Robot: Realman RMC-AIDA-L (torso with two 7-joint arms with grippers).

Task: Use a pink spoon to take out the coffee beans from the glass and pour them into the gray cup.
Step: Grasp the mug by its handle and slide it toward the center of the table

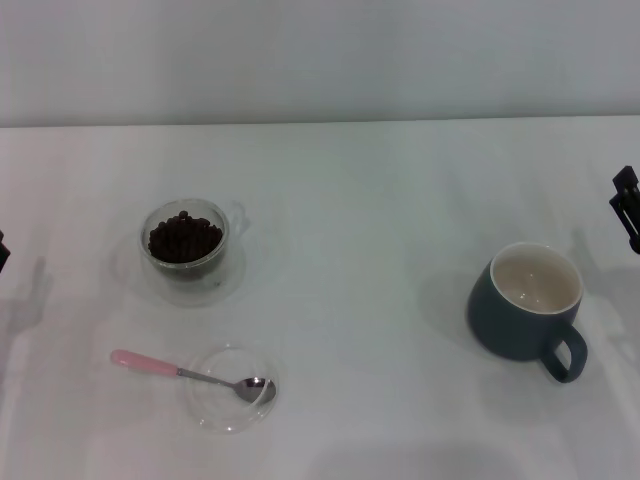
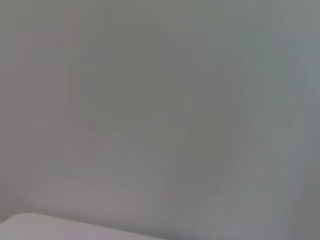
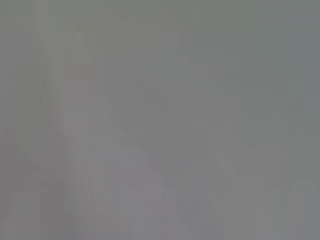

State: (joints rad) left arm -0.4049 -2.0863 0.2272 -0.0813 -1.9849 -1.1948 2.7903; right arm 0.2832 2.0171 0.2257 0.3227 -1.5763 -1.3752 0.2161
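Left gripper [image 1: 2, 250]: only a dark sliver at the table's far left edge, well left of the glass; whether its fingers are spread or pressed together cannot be told. Both wrist views show only blank grey.

Glass [image 1: 187, 243]: small, clear, double-walled, rounded, upright on the white table [image 1: 360, 220]. Coffee beans [image 1: 184, 237]: many tiny dark brown beans, filling the glass nearly to the rim.

Pink spoon [image 1: 190, 375]: lies in front of the glass, pale pink handle pointing left onto the table, shiny silver bowl resting inside a shallow clear dish [image 1: 231, 390].

Gray cup [image 1: 528, 306]: well right of the glass, dark blue-gray outside, cream-white inside, loop handle turned toward the front right; no beans visible inside.

Right gripper [image 1: 628, 208]: dark part at the right edge, just behind and right of the cup; finger state cannot be told.

No writing or labels readable.
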